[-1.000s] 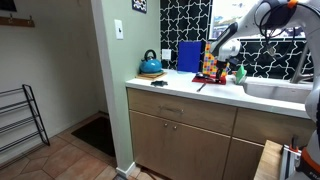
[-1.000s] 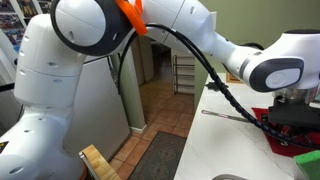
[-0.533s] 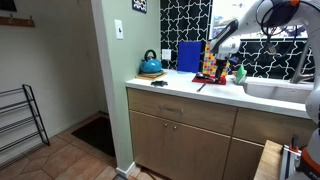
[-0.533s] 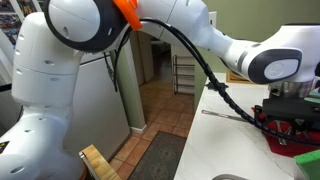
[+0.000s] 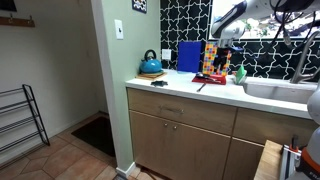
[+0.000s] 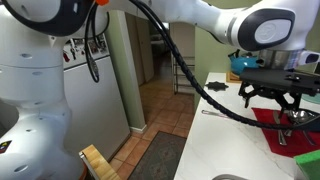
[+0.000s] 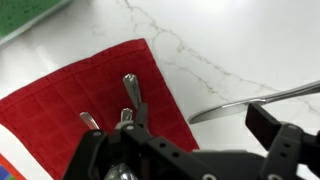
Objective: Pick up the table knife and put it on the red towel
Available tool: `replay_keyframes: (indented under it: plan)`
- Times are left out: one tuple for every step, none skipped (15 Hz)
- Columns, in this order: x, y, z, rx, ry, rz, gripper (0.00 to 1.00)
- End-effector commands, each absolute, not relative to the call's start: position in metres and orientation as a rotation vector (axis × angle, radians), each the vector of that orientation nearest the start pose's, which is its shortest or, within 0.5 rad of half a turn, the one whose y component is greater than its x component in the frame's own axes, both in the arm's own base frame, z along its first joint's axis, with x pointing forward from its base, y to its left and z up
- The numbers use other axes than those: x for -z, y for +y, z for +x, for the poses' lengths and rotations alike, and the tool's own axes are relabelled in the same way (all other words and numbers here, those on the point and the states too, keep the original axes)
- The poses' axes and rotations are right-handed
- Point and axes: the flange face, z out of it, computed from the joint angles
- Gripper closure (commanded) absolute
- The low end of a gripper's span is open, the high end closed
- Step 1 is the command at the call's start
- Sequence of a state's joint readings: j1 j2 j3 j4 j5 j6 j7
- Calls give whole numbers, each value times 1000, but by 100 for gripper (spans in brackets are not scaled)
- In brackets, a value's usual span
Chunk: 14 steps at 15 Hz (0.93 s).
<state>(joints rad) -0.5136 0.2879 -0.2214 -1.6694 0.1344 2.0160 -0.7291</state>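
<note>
Pincer (image 6: 272, 97) open and empty, fingers spread wide and pointing down, hanging above the table (image 6: 215, 140) without touching anything. In an exterior view the pincer (image 5: 228, 42) sits high over the back of the table (image 5: 175, 92), above the red towel (image 5: 210, 77). Wrist view: pincer (image 7: 176, 138) looks straight down, one finger (image 7: 263, 122) over bare white marbled table (image 7: 230, 40), the rest over the red towel (image 7: 70, 100). Two or three metal utensils (image 7: 130, 88) lie on the towel, handles away from the pincer; can't tell exactly what kind. Table knife (image 7: 258, 100) is not on the towel: it lies flat on the table, tip just beside the towel's edge, can't tell whether it touches, and it runs out past the frame edge. Same in an exterior view: knife (image 6: 222, 114) flat on the table, pointing at the red towel (image 6: 272, 128), below and to one side of the open fingers. Further out: a multicoloured box (image 5: 210, 57) stands upright behind the towel, a blue board (image 5: 188, 56) stands just beside it, a blue kettle (image 5: 150, 66) is near the table's end and a green object is on the towel's other side, near the sink (image 5: 275, 90). Wooden cabinets (image 5: 180, 125) below the table.
</note>
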Motion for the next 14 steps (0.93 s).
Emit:
replay_keyframes:
  plan:
    - [-470,-392,470,154,325,-3071,0]
    - [-476,-387,465,164,402,-3065,0]
    - [-482,-383,460,197,489,-3067,0]
    - [-485,-377,455,215,556,-3068,0]
    - [-488,-371,449,234,607,-3071,0]
    - [-492,-367,443,269,668,-3071,0]
    - [-494,-363,436,294,712,-3076,0]
    - [-495,-359,430,314,730,-3091,0]
    - [-495,-355,425,289,707,-3135,0]
    - [-499,-370,445,280,680,-3108,0]
    - [-499,-365,439,279,686,-3123,0]
    - [-499,-362,434,278,690,-3126,0]
    - [-499,-359,432,279,689,-3126,0]
    - [-499,-358,431,279,688,-3125,0]
